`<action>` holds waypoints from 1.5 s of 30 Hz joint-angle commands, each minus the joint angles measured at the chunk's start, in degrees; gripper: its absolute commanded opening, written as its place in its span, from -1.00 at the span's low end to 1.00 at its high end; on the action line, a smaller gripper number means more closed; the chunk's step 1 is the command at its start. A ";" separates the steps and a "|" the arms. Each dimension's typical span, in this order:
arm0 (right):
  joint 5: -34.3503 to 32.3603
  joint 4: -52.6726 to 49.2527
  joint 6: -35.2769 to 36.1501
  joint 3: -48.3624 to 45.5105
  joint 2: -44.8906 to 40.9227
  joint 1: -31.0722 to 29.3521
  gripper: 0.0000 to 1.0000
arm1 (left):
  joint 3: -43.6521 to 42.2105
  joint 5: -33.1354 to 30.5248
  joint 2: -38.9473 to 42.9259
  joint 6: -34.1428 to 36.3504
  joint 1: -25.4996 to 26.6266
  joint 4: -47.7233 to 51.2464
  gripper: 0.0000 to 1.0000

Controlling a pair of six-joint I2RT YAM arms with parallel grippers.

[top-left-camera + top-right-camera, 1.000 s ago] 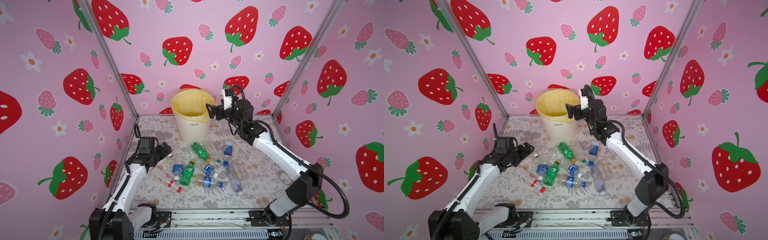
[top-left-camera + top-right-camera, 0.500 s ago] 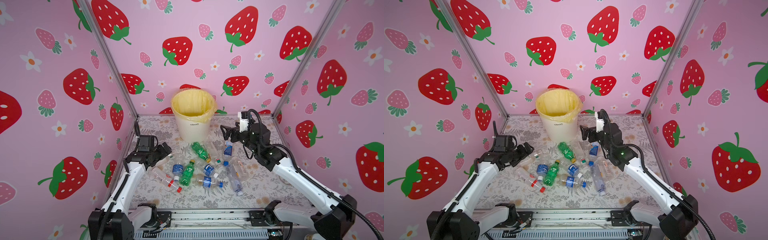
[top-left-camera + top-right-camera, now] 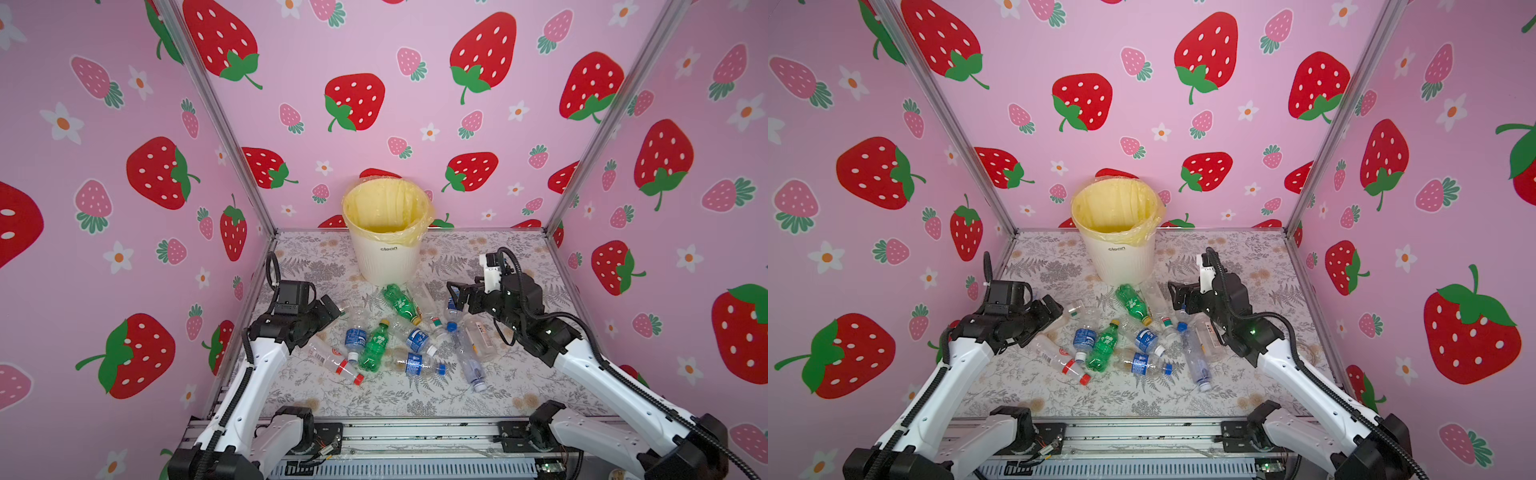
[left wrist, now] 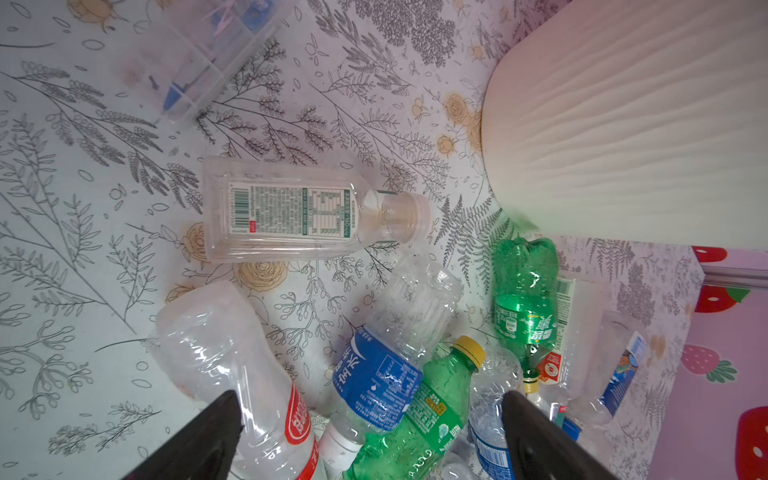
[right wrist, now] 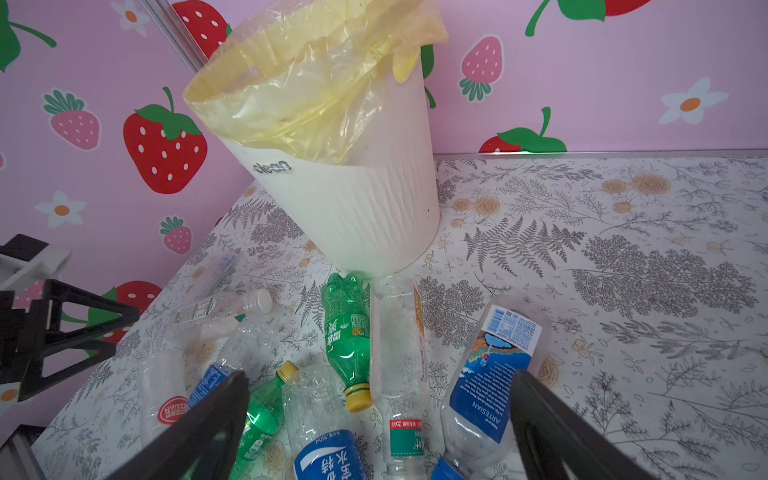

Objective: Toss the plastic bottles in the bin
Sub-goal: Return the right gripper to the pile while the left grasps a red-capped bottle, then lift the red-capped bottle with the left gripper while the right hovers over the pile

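Observation:
The bin [image 3: 386, 259] [image 3: 1121, 266], white and ribbed with a yellow liner, stands at the back centre. Several plastic bottles [image 3: 415, 338] [image 3: 1144, 340] lie in a pile in front of it, two of them green [image 3: 401, 303] [image 3: 374, 345]. My left gripper [image 3: 333, 307] [image 4: 372, 399] hangs open at the pile's left edge, above a blue-labelled bottle [image 4: 378, 374] and a green one [image 4: 436, 411]. My right gripper [image 3: 456, 296] [image 5: 380, 378] hangs open over the pile's right side, above a clear bottle [image 5: 399, 345] and a blue-labelled one [image 5: 490, 374]. Neither holds anything.
Pink strawberry walls [image 3: 124, 208] with metal corner posts [image 3: 232, 137] close in the floral table [image 3: 478, 399] on three sides. A metal rail [image 3: 415, 436] runs along the front. A clear white-capped bottle [image 4: 291, 212] lies apart, near the bin's wall [image 4: 623, 124].
My right arm has swung from beside the bin's rim down and back to the right side of the pile, open throughout. The left arm has hardly moved.

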State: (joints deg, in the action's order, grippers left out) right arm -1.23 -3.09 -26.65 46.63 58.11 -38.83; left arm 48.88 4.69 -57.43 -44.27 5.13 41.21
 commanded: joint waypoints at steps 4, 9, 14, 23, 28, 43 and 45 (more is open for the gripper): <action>-2.13 -0.67 -3.34 -4.10 -3.43 0.34 0.99 | -1.38 -14.58 5.79 -11.30 10.10 10.71 0.98; -2.07 -0.31 -4.58 -6.73 -4.62 0.37 0.99 | -5.95 -16.93 12.11 -20.29 13.80 13.68 0.99; -3.27 -0.60 -6.83 -9.67 -5.55 0.35 0.99 | -9.55 -17.08 13.64 -24.57 15.83 13.57 0.98; -7.42 -0.71 -11.65 -16.08 -12.41 0.40 0.99 | -11.40 -14.03 5.57 -24.97 18.08 10.73 0.98; -9.00 -1.26 -11.53 -16.48 -12.60 0.42 0.99 | -14.88 -10.41 1.68 -26.48 19.96 5.46 0.98; -7.62 0.02 -10.33 -15.03 -7.91 0.42 0.99 | -21.46 -13.13 1.31 -30.36 23.09 0.69 0.99; -7.81 -0.36 -10.43 -15.16 -8.18 0.48 0.99 | -21.79 -13.97 0.58 -30.11 23.08 0.46 1.00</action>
State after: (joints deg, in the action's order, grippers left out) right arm -8.54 -3.95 -36.29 31.55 50.19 -38.61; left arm 28.08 -6.39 -55.92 -73.54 27.99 41.54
